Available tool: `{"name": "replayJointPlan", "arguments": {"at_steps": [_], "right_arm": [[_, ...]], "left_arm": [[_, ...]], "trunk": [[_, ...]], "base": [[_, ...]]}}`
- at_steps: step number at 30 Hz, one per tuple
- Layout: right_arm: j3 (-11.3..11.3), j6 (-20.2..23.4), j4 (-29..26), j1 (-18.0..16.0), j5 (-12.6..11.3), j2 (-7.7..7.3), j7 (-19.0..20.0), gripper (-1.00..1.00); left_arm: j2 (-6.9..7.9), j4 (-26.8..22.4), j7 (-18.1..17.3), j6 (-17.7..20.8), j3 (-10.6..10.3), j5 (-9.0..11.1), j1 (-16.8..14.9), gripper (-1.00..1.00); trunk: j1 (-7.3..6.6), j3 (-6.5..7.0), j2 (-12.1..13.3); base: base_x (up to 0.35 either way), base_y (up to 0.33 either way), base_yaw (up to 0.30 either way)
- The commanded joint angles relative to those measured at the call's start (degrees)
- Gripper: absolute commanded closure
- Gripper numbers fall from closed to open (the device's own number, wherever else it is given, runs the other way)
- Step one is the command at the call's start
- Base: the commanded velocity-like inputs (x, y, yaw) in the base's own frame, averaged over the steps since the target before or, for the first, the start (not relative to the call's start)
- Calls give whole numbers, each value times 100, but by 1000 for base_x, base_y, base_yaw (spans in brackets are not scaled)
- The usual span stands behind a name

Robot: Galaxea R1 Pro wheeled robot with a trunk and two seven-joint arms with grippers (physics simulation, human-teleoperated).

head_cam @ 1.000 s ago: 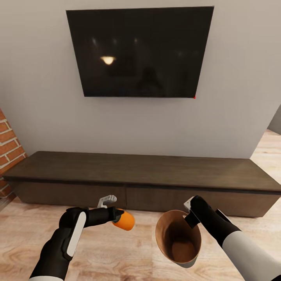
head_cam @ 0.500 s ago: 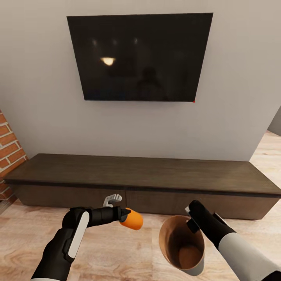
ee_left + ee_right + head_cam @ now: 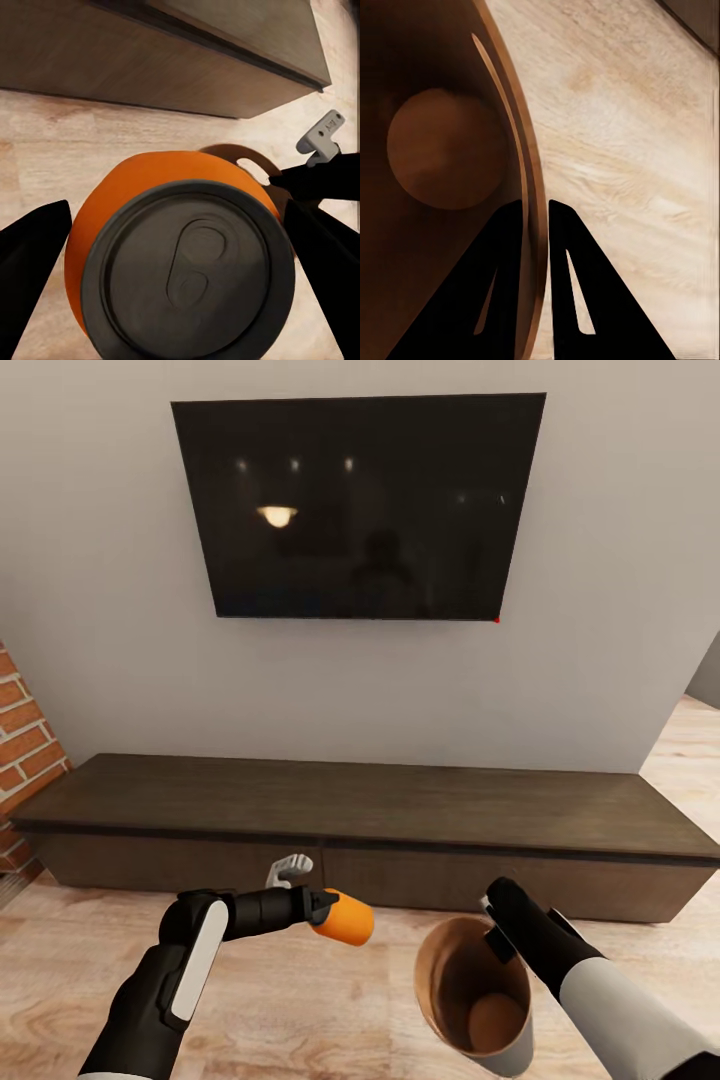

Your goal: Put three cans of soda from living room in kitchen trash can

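Observation:
My left gripper point(image 3: 322, 912) is shut on an orange can of soda point(image 3: 344, 918), held sideways above the wood floor. In the left wrist view the can's grey top point(image 3: 187, 277) faces the camera between my two dark fingers. To its right, my right gripper point(image 3: 497, 937) is shut on the rim of the tash can point(image 3: 478, 990), which hangs tilted with its orange-brown inside showing. The right wrist view shows both fingers pinching the bin's wall point(image 3: 531, 217), one inside and one outside. The can sits a short way left of the bin's mouth.
A long dark wood TV cabinet point(image 3: 360, 810) stands along the wall ahead, with a black wall TV point(image 3: 358, 505) above it. Red brick point(image 3: 22, 750) shows at the left edge. Light wood plank floor point(image 3: 330, 1000) lies under both arms.
The view tilted a little at first. The left gripper has carried the orange can rightward toward the bin, and the bin has sunk slightly lower and to the right.

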Motion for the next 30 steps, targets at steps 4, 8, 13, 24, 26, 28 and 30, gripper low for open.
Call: {"name": "replayJointPlan", "arguments": {"at_steps": [4, 8, 13, 24, 26, 28, 30], "right_arm": [[-35, 0, 24, -1, 11, 12, -300, 100], [-50, 0, 32, -1, 6, 33, -435, 100], [-54, 0, 34, -1, 5, 83, -476, 100], [-55, 0, 35, -1, 10, 168, -494, 100], [-55, 0, 35, -1, 12, 195, -497, 100], [-58, -1, 37, -1, 14, 227, -500, 100], [-60, -3, 39, -1, 17, 250, -530, 100]], "left_arm": [[6, -2, -87, 0, -4, 43, 0, 100], [17, 3, -322, 0, -109, 54, -1, 100], [27, 5, -408, 0, -281, 60, -3, 100], [31, 14, -734, 0, -437, 59, 0, 100], [23, 12, -752, 0, -510, 58, 10, 100], [21, 8, -761, 0, -586, 63, 47, 100], [20, 3, -789, 0, -687, 96, 86, 100]], "trunk": [[0, 0, 0], [0, 0, 0], [0, 0, 0], [0, 0, 0], [0, 0, 0], [0, 0, 0], [0, 0, 0]], "base": [[0, 0, 0], [0, 0, 0], [0, 0, 0], [0, 0, 0], [0, 0, 0], [0, 0, 0], [0, 0, 0]]}}
